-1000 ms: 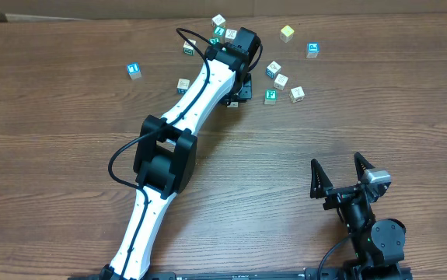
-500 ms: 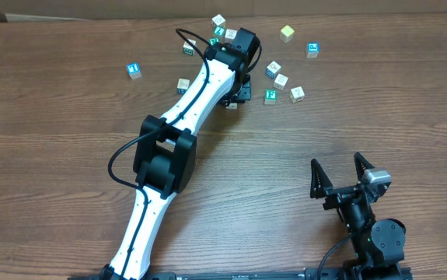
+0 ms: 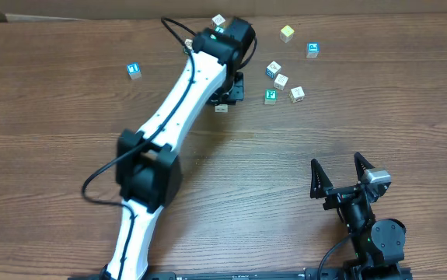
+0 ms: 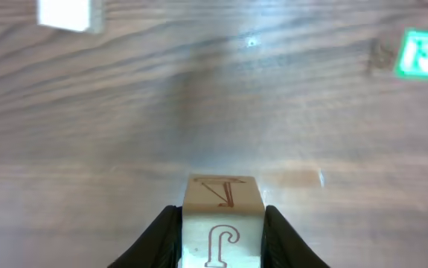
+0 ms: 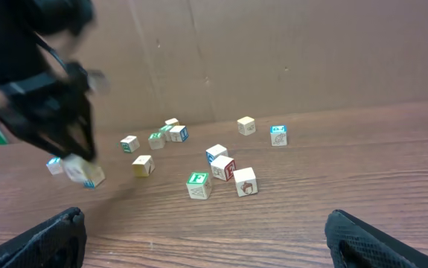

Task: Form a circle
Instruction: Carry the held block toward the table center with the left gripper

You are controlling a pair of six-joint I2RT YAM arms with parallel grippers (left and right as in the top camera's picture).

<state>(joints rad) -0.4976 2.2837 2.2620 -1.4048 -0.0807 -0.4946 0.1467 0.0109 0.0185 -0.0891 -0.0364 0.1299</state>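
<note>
Small cream alphabet cubes lie scattered at the far side of the table; no circle shows. My left gripper point(image 3: 222, 103) is shut on a cream cube point(image 4: 222, 219) with a red J, its black fingers point(image 4: 163, 234) pressing both sides. In the right wrist view that cube point(image 5: 84, 173) hangs at the gripper tips, well above the wood. To its right is a loose cluster: a green F cube point(image 3: 270, 96), a blue cube point(image 3: 274, 69) and two cream cubes point(image 3: 281, 80). My right gripper point(image 3: 336, 163) stands open near the front edge, nothing between its fingers.
More cubes sit apart: a blue one point(image 3: 134, 70) far left, a yellow-green one point(image 3: 287, 33), a blue one point(image 3: 312, 50) and one point(image 3: 218, 20) by the back edge. A brown cardboard wall point(image 5: 288, 52) closes the back. The left arm point(image 3: 172, 109) crosses the table's middle.
The left gripper has tightened on the J cube. The left arm has swung left, its elbow shifting leftward, and now covers two cubes seen earlier. The right arm has not moved.
</note>
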